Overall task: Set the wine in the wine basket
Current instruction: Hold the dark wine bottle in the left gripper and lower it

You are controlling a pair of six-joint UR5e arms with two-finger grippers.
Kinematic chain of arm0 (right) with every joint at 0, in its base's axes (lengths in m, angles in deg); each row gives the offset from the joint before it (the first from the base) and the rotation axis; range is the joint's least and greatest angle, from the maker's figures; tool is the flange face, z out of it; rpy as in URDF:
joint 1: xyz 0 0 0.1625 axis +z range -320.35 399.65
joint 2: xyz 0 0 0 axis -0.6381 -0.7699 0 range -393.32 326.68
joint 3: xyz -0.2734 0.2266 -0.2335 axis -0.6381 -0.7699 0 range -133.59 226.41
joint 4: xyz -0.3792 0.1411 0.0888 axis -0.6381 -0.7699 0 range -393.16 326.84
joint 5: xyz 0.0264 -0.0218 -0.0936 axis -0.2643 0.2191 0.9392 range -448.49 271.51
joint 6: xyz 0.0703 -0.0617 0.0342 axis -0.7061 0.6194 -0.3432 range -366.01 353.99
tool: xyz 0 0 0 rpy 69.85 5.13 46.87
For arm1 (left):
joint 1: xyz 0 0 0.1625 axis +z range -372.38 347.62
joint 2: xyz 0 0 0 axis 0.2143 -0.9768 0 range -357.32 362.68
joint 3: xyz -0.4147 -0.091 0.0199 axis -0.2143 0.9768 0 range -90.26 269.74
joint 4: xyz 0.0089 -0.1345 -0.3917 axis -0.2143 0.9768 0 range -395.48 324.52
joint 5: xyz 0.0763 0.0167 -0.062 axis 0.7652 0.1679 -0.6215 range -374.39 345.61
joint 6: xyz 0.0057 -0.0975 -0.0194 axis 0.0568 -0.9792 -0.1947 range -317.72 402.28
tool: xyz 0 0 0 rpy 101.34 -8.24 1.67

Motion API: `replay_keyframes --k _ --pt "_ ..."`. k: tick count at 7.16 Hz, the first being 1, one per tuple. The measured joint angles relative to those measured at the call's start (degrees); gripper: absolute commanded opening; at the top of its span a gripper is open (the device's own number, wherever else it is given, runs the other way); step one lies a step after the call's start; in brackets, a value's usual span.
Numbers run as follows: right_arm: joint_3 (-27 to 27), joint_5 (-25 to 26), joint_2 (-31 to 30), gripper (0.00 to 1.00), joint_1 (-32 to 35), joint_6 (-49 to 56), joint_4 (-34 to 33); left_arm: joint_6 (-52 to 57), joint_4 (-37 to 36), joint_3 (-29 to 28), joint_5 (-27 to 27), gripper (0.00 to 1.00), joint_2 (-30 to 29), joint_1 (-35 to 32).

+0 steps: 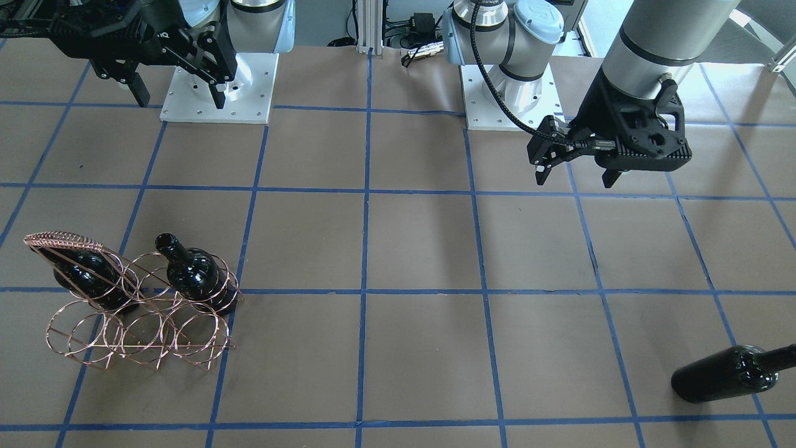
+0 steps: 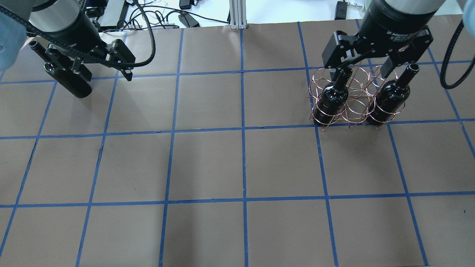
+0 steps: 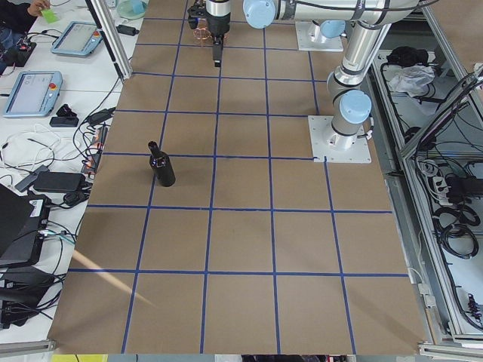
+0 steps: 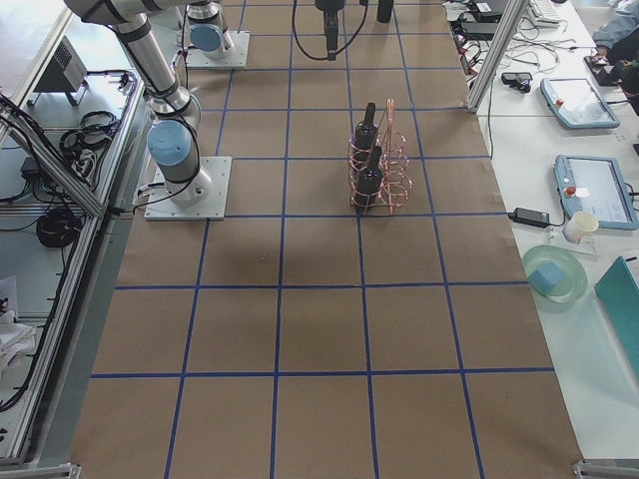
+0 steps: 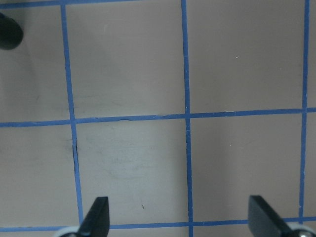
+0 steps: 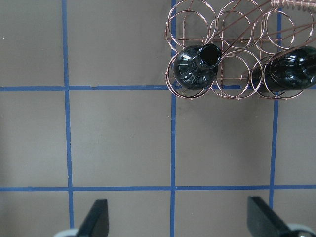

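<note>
Wine (image 2: 75, 88) loose at the left, wine basket (image 2: 351, 111) part-filled at the right.

Taken across the overhead view: at the far left the wine stands upright on the table (image 2: 241, 167), untouched. The left gripper (image 1: 574, 177) hovers apart from it, jaws spread wide and holding nothing, and its wrist view catches the bottle only at a corner. At the right, the wine basket holds a first bottle (image 2: 331, 100) and a second bottle (image 2: 387, 98), upright in the two end rings of one row, with the ring between them free. The right gripper (image 6: 177, 211) hangs near the basket, jaws apart and empty. By my reading, two of three bottles are in. What is left is to grasp the loose one, carry it across and lower it into a free ring.
</note>
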Motion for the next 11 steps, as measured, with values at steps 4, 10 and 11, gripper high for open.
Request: replay_keyframes --k 4,10,11 --pt "0.01 -0.02 -0.05 1.0 0.0 0.07 0.15 0.12 -0.9 0.08 2.73 1.0 -0.06 1.44" --pt "1.1 -0.02 -0.37 1.0 0.0 0.09 0.09 15.53 -6.29 -7.92 4.67 1.0 -9.45 17.89" --pt "1.18 -0.04 -0.4 1.0 0.0 0.08 0.08 18.46 -7.4 -11.84 4.27 1.0 -12.66 18.98"
